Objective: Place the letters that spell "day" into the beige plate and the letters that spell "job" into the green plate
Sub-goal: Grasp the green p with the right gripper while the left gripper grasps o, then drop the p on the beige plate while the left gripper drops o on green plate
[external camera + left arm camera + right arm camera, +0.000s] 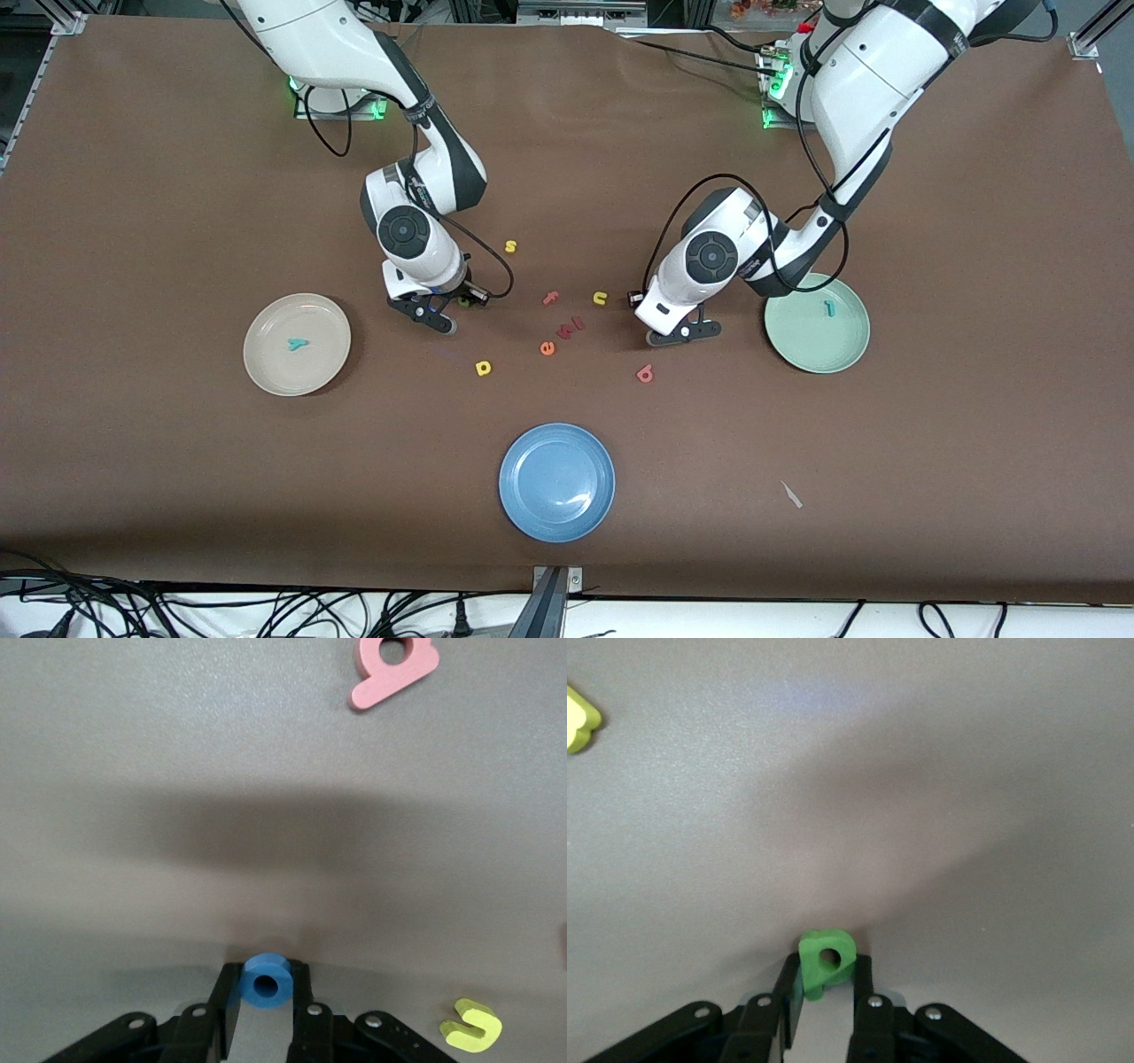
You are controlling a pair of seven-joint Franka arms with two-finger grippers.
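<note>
The green d (826, 961) shows clearly only in the right wrist view. It is a small, bright green foam letter with a round hole. The right gripper (824, 988) has its two black fingers pressed on its sides, low on the brown table. In the front view this gripper sits in the middle of the picture, and the arm hides most of the letter.

The blue o (266, 981) shows only in the left wrist view. It is a little blue ring. The left gripper (266, 992) is clamped on it, one finger on each side, down at the table.

The front view shows the things the wrist views miss. The teal y (298, 344) lies in the beige plate (257, 363), toward the right arm's end of the table. The teal j (829, 307) lies in the green plate (797, 359), just beside the left arm.

The yellow a (483, 368) and the pink-red b (645, 374) lie on the table between the two plates, nearer to the front camera than both grippers. The yellow u (601, 298) lies between the grippers.

A blue plate (556, 523) sits low in the middle of the front view.
</note>
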